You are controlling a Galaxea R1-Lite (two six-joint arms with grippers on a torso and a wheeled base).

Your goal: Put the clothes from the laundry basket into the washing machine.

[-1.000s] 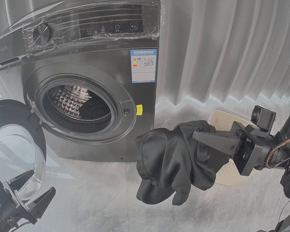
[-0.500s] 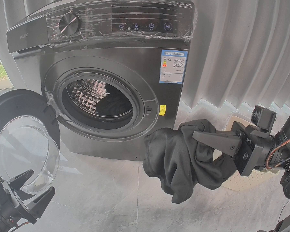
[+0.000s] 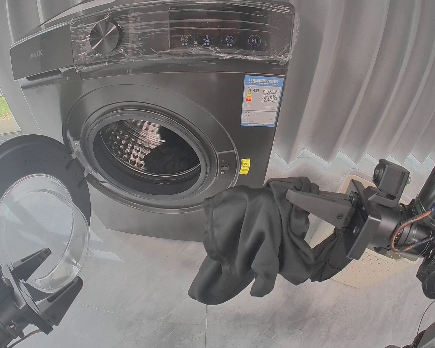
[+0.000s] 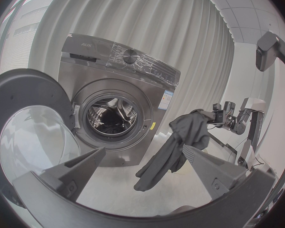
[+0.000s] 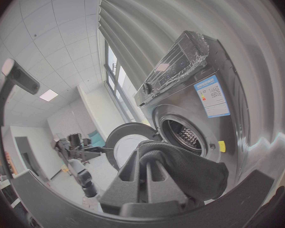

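The right gripper [image 3: 295,196] has its 2 jaws pinching a black garment [image 3: 246,238], which drapes below and ahead of them, off the floor. Beyond them stands the washing machine [image 3: 188,85] (door [image 3: 34,160] wide open). The laundry basket [image 3: 369,267] lies beneath those jaws. The left gripper [image 3: 60,269] has its jaws spread, close to the door glass.

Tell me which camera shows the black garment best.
The head view: the garment hangs large and nearly whole from the right tool, before the washing machine. The left wrist view shows it smaller and farther off, full length. The right wrist view shows the bunched part pinched in the tool.
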